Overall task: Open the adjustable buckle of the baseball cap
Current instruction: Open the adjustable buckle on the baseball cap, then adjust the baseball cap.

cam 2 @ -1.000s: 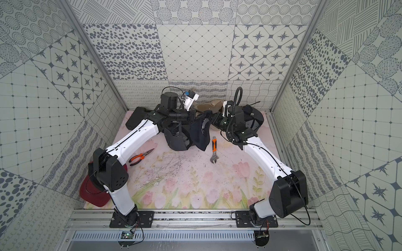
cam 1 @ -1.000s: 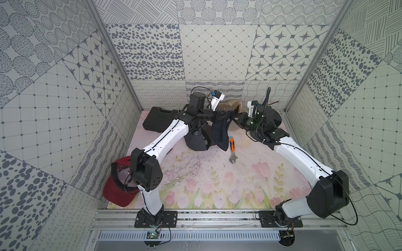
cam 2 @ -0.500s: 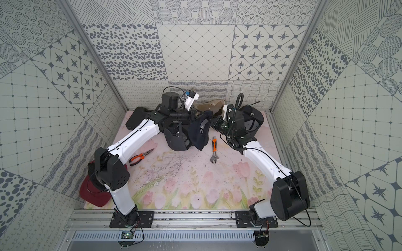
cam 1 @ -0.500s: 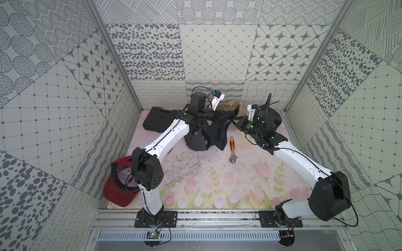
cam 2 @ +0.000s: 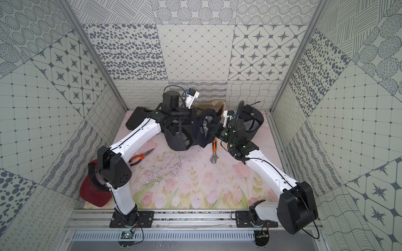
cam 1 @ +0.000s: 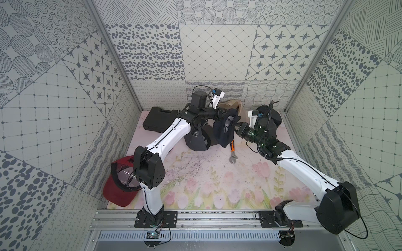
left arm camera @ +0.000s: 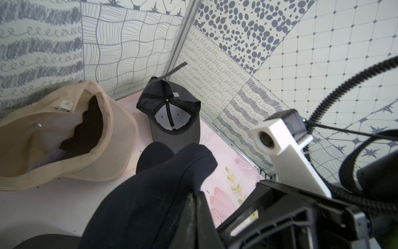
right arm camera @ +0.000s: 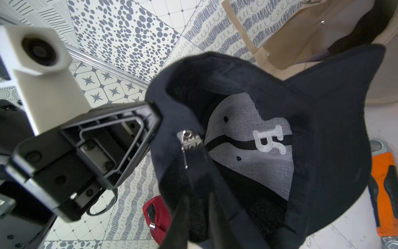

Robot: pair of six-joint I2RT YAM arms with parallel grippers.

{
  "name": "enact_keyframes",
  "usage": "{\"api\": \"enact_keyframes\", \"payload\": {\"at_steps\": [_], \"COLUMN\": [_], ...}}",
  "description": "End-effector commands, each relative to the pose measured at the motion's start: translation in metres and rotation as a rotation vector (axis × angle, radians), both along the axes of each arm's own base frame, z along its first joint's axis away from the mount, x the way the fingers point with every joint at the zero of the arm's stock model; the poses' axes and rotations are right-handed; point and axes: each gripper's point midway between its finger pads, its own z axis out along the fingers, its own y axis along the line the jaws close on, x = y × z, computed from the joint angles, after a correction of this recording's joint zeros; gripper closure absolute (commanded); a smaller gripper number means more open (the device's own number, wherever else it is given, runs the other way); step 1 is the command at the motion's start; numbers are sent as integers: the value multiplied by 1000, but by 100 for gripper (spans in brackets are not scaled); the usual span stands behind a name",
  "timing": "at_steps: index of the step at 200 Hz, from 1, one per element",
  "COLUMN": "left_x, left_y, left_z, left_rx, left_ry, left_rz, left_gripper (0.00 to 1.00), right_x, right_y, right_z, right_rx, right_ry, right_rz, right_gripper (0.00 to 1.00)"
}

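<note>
1. We are looking at a black case [cam 1: 159, 121] that is lying shut at the back of the flowery mat [cam 1: 195, 173]. We cannot tell what is in it.
2. A tan cap [left arm camera: 116, 133] is lying upside down like a bowl by the back wall. Something dark is showing inside it, and we cannot tell what it is.
3. A grey cap [left arm camera: 172, 112] is sitting upside down in the back corner. We are seeing black seams and a small tag inside it.
4. The dark blue baseball cap [cam 1: 221, 132] is being held up over the back of the mat. It is hanging between the two arms, near a wrench [cam 1: 232, 152] with an orange handle.
5. The left gripper [right arm camera: 155, 116] is pinching the cap's edge, with its fingers pressed together on the cloth.
6. The cap is turning its open side toward the right wrist camera. It is showing white mesh and the back of a white stitched mark.
7. The silver buckle [right arm camera: 189, 140] is sitting on the cap's back band, and its little teeth are showing. A dark strap [right arm camera: 197, 170] is running from it toward the right gripper [right arm camera: 198, 200].
8. The right gripper is holding its two fingers a little apart, and the strap is going in between them. We cannot tell whether they are touching it.
</note>
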Motion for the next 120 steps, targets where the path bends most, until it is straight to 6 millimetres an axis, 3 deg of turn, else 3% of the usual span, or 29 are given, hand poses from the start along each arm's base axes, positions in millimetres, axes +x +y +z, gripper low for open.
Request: {"api": "enact_keyframes", "payload": {"at_steps": [1,21,69,120], "left_x": [10,10,9,-16], "left_y": [-3,-3,-5,-15], "left_z": [35,35,39,50], "left_rx": [-87,-90,-110,-166], "left_ry": [-114,-103,-40,-42], "left_rz": [17,19,15,-156], "left_gripper": [100,100,100,100], "right_x": [-10,-17,-39,-50], "right_y": [-10,-20,-12,-17], "right_z": [11,13,21,23], "right_rx": [-29,-44,-79,-58], "right_ry": [-90,-179,-369,-460], "right_rz": [-28,-53,138,299], "right_gripper": [30,23,25,26]}}
